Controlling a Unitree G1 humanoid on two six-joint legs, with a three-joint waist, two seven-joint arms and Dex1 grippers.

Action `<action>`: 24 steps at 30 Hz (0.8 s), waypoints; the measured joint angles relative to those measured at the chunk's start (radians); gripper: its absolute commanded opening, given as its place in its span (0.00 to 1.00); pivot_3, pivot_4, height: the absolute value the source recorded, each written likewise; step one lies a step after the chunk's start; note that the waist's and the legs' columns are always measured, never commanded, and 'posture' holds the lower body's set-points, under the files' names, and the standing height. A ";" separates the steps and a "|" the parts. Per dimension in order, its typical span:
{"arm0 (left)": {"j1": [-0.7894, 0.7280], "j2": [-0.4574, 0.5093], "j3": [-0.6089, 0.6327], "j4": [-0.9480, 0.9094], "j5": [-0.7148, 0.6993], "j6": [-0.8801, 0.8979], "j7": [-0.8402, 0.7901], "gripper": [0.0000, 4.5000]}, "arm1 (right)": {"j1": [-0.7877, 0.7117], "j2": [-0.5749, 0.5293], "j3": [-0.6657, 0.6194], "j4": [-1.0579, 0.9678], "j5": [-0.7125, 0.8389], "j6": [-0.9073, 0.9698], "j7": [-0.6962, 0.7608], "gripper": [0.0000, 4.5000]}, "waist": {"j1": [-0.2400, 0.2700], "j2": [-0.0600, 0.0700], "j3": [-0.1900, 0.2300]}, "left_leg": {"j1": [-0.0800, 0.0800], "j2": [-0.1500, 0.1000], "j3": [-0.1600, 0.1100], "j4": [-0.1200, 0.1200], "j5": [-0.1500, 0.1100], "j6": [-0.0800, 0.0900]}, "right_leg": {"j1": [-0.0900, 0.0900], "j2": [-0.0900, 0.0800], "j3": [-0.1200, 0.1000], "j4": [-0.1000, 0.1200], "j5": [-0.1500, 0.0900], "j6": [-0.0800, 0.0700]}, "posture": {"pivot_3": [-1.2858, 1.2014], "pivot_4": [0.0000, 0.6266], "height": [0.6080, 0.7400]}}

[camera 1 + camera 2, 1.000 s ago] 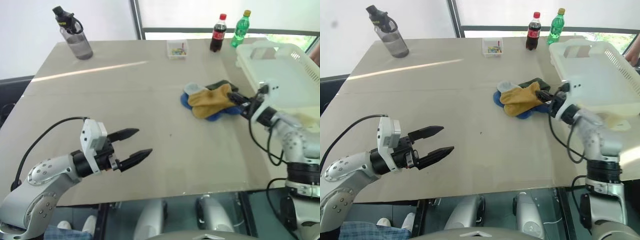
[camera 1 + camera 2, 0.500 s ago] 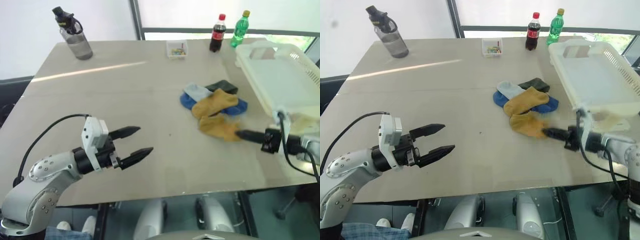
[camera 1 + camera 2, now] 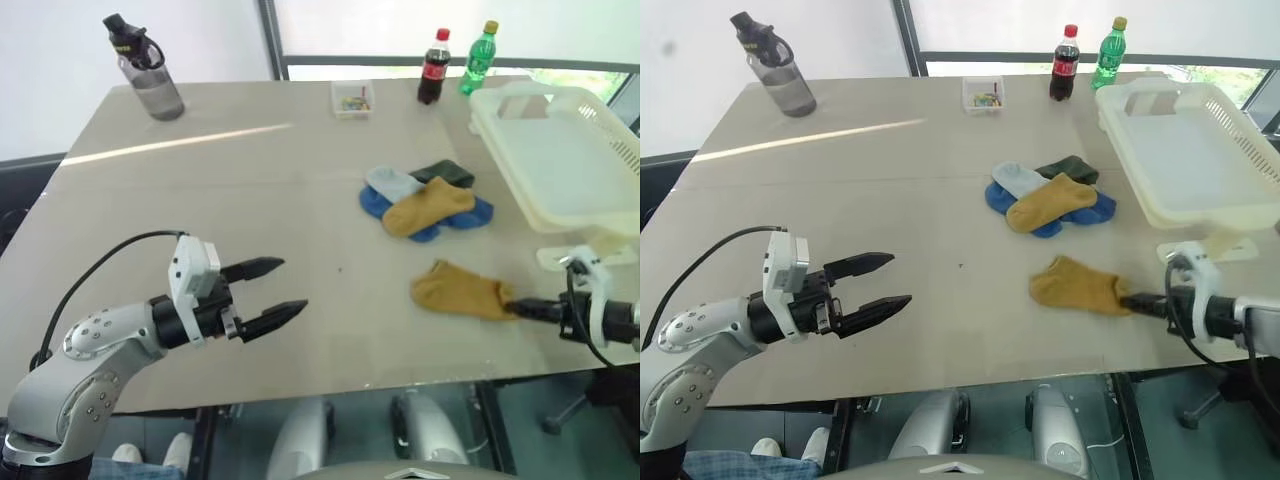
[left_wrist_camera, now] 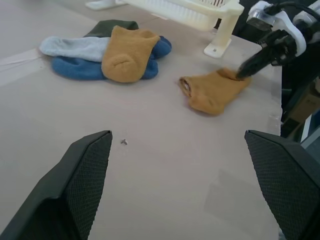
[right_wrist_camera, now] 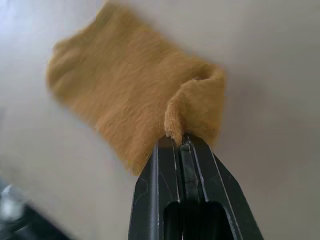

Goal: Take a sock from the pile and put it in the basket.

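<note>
Mustard sock [image 3: 465, 294] lies flat on the counter [image 3: 250, 180], near the basket [image 3: 560, 160] and just short of the pile [image 3: 425, 200]; the right gripper [image 3: 525, 309] has its jaws shut on 1 edge. Left wrist view: the left gripper [image 3: 285, 292] has its jaws wide open, empty. Right wrist view: only a thin fold is pinched, so lifting towards the basket could let it slip out.

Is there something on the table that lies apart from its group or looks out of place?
Yes. One yellow sock lies flat on the table, apart from the pile, pinched at its edge by the right gripper. It is not in the basket.
</note>
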 measured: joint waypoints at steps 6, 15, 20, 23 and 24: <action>-0.008 0.002 0.000 0.001 0.000 0.000 -0.006 1.00 | -0.140 0.025 -0.162 -0.068 0.285 0.083 0.033 0.00 | 0.002 -0.001 0.000 | -0.001 0.001 -0.002 0.000 0.000 0.000 | 0.000 0.001 -0.001 0.000 0.000 0.000 | 0.52 0.24 1.00; -0.013 0.003 -0.003 0.004 0.000 0.003 -0.008 1.00 | -0.223 0.301 0.153 -0.209 0.558 0.152 -0.322 0.00 | 0.000 -0.002 0.000 | -0.001 0.001 -0.002 0.000 0.000 0.000 | 0.000 0.001 0.000 0.000 0.001 -0.001 | 0.52 0.24 1.00; -0.016 0.004 -0.007 0.004 -0.001 0.005 -0.007 1.00 | -0.313 0.520 0.334 -0.202 0.496 0.140 -0.559 0.00 | -0.002 -0.002 0.001 | -0.002 0.001 -0.003 -0.001 0.000 0.000 | -0.003 0.001 0.001 0.001 0.002 -0.004 | 0.52 0.24 1.00; -0.013 0.004 -0.007 0.004 -0.001 0.005 -0.004 1.00 | -0.349 0.576 0.389 -0.178 0.407 0.130 -0.642 0.00 | 0.001 -0.002 0.000 | -0.003 0.001 -0.003 -0.001 0.000 0.000 | -0.003 0.000 0.000 0.000 0.003 -0.004 | 0.52 0.24 1.00; -0.013 0.004 -0.007 0.004 -0.001 0.005 -0.004 1.00 | -0.352 0.580 0.393 -0.173 0.395 0.126 -0.649 0.00 | 0.001 -0.002 0.000 | -0.003 0.000 -0.003 -0.001 0.000 0.000 | -0.003 -0.001 0.000 0.000 0.003 -0.004 | 0.52 0.24 1.00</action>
